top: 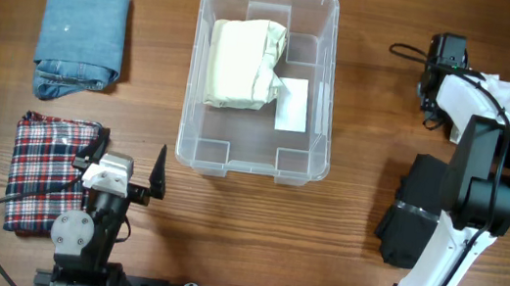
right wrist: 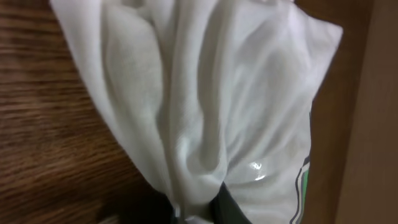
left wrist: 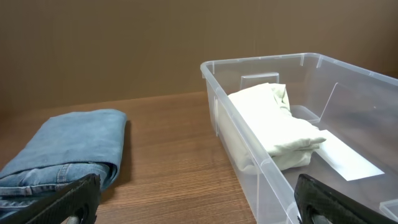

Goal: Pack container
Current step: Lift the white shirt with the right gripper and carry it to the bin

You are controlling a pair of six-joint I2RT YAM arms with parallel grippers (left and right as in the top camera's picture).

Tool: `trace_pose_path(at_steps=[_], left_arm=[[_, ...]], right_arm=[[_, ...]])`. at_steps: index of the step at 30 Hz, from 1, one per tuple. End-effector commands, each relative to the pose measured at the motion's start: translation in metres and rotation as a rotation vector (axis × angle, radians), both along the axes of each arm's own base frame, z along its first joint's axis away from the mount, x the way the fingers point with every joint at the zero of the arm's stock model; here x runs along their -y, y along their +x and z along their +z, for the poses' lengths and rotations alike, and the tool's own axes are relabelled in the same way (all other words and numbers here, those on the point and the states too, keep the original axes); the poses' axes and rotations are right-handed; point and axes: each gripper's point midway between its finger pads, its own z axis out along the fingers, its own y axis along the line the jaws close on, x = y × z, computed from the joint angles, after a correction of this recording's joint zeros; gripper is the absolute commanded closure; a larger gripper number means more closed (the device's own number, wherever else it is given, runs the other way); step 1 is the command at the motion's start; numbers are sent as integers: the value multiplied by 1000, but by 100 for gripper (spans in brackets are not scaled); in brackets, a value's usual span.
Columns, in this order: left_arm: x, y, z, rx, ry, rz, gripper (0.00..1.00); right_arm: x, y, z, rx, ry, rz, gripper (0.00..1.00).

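**STATUS — CONTAINER PARTLY PACKED, R. HAND ON WHITE GARMENT**

1. Container [top: 250,167]: clear bin, upright, open top, at approx. the centre of the bench [top: 351,235]. One folded cream garment [top: 244,63] lies inside, toward the left and far side of the base. A white label [top: 291,105] on the base shows just to its right.

2. Left hand [top: 124,163]: well above the bench near the container's near-left corner, at the edge of the plaid garment [top: 39,169]. Jaws spread wide, nothing between them. In the wrist view the two fingers [left wrist: 74,199] sit at the bottom corners, w/ the jeans [left wrist: 68,146] and the container wall visible past them.

3. Right hand [right wrist: 198,210]: far right of the bench, well apart from the container. The wrist view shows the white garment [right wrist: 186,93] gathered into folds and pinched between the dark fingers — closed on the cloth. A green mark shows at one edge of the fabric. From overhead the arm covers part of this garment and much of it shows.

4. Other items: jeans folded at far left; plaid garment folded at near left; black garment [top: 413,218] at near right, partly under the right arm.
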Motion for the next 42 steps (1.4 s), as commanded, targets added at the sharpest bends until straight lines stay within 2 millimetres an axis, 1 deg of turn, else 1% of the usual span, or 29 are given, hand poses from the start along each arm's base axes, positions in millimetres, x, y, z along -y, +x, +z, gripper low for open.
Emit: trace_pose_path(at_steps=[1, 4, 5, 6, 7, 8, 9, 10, 11, 12, 13, 14, 15, 17, 19, 20, 21, 22, 25, 27, 30, 32, 34, 38, 42], left_arm=[[-3, 0, -1, 2, 12, 14, 0], [-3, 0, -1, 2, 12, 14, 0], [-3, 0, -1, 2, 12, 14, 0], [-3, 0, -1, 2, 12, 14, 0], [-3, 0, -1, 2, 12, 14, 0], [-3, 0, -1, 2, 12, 14, 0], [-3, 0, -1, 2, 12, 14, 0], [-3, 0, -1, 2, 12, 14, 0], [-3, 0, -1, 2, 12, 14, 0], [-3, 0, -1, 2, 12, 14, 0], [-3, 0, -1, 2, 12, 14, 0], [-3, 0, -1, 2, 12, 14, 0], [-3, 0, -1, 2, 12, 14, 0], [-3, 0, -1, 2, 12, 14, 0], [-3, 0, -1, 2, 12, 14, 0], [-3, 0, -1, 2, 12, 14, 0], [-3, 0, -1, 2, 12, 14, 0], [-3, 0, -1, 2, 12, 14, 0], [-3, 0, -1, 2, 12, 14, 0], [-3, 0, -1, 2, 12, 14, 0], [-3, 0, -1, 3, 12, 14, 0], [-3, 0, -1, 2, 12, 14, 0], [-3, 0, -1, 2, 12, 14, 0], [-3, 0, -1, 2, 12, 14, 0], [-3, 0, -1, 2, 12, 14, 0]], right_arm=[[6, 12, 38, 146, -4, -78, 96], [4, 19, 77, 266, 15, -102, 96], [1, 21, 103, 326, 28, -95, 96], [0, 21, 120, 362, 28, -92, 96], [-1, 21, 131, 387, 28, -88, 96], [-3, 20, 148, 424, 27, -83, 96], [-8, 19, 169, 471, 28, -74, 96], [-12, 17, 186, 515, 30, -70, 96], [-16, 16, 199, 545, 33, -64, 96], [-24, 14, 219, 597, 40, -53, 96], [-35, 11, 239, 642, 48, -32, 96], [-46, 9, 254, 675, 56, -7, 96], [-63, 6, 270, 708, 66, 33, 96], [-95, 1, 292, 751, 95, 101, 96], [-136, -6, 309, 794, 146, 177, 96], [-151, -9, 314, 808, 168, 202, 96], [-171, -13, 319, 826, 201, 233, 96], [-197, -18, 324, 846, 244, 272, 96], [-256, -28, 328, 863, 331, 375, 96], [-287, -34, 327, 880, 400, 400, 96], [-324, -37, 321, 889, 515, 429, 96], [-341, -36, 312, 880, 573, 433, 96], [-346, -33, 302, 873, 595, 401, 96], [-356, -24, 272, 835, 634, 341, 96], [-370, -18, 243, 793, 716, 275, 96]])
